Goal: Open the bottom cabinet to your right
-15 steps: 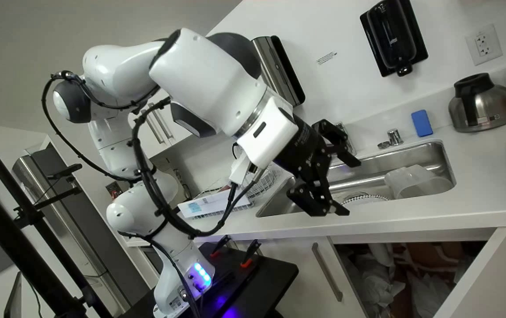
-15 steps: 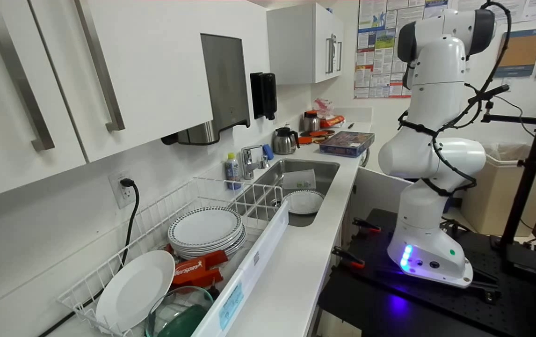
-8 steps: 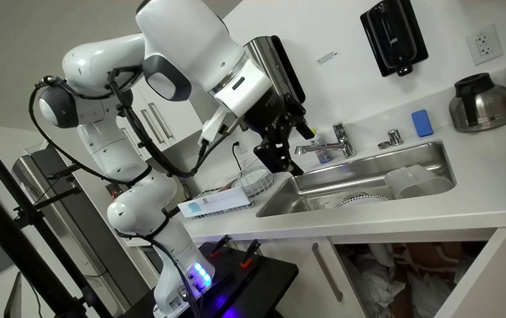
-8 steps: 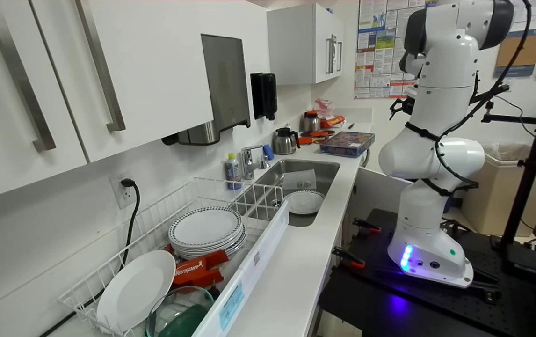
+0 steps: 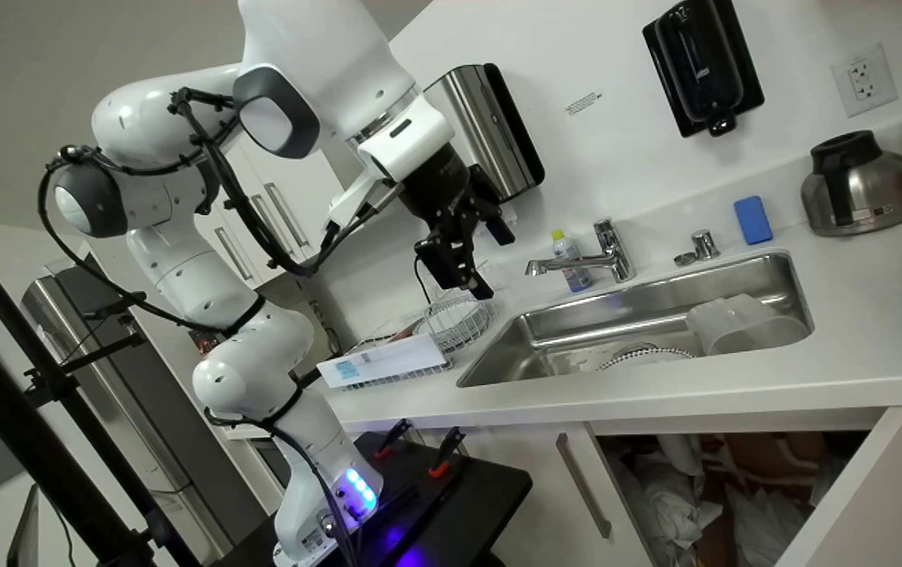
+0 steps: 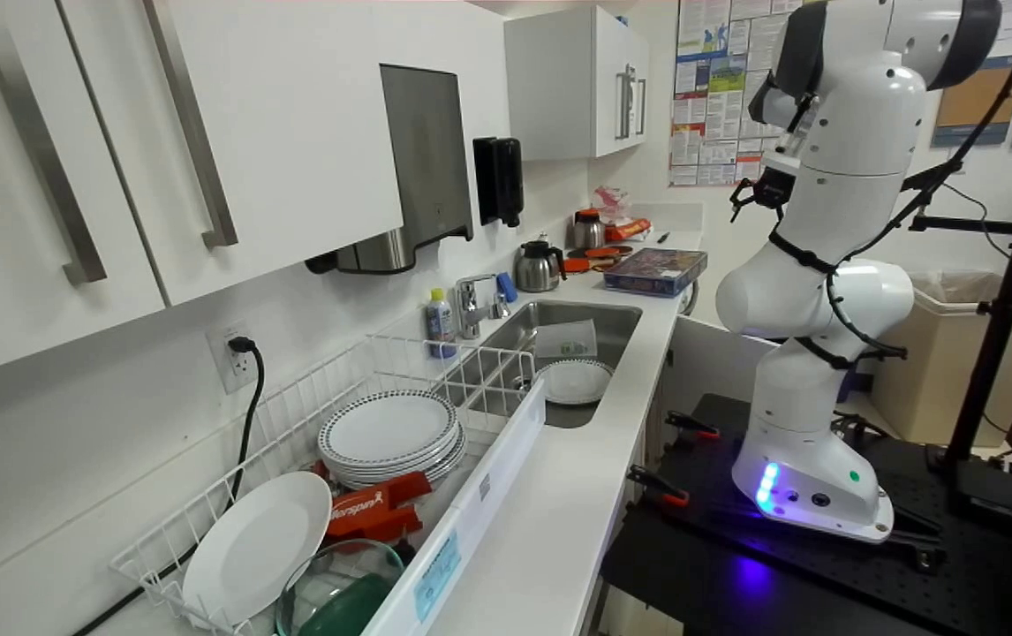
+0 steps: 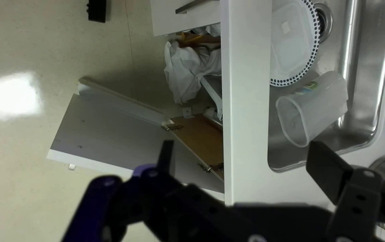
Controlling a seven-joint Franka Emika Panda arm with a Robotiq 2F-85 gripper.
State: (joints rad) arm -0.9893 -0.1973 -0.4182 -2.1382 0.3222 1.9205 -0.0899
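The bottom cabinet under the white counter has its right door [image 5: 880, 496] swung wide open in an exterior view. White bags [image 5: 671, 488] show inside. Its left door [image 5: 522, 465] is shut and has a silver bar handle [image 5: 583, 484]. The open door also shows in an exterior view [image 6: 718, 353], partly behind the arm, and in the wrist view [image 7: 112, 131], with its hinges visible. My gripper [image 5: 496, 264] is open and empty, high above the counter near the sink's left end, well apart from the door. Its spread fingers frame the counter edge in the wrist view [image 7: 241, 148].
The sink [image 5: 577, 323] holds a clear plastic container [image 5: 746, 327] and a plate. A faucet [image 5: 612, 252] stands behind it. A dish rack [image 6: 488, 459] sits left of the sink. A steel paper towel dispenser [image 5: 482, 130] hangs on the wall close behind the gripper.
My gripper has moved up and to the left in an exterior view, away from over the sink, and the arm has drawn back. It stays open. The cabinet doors have not moved.
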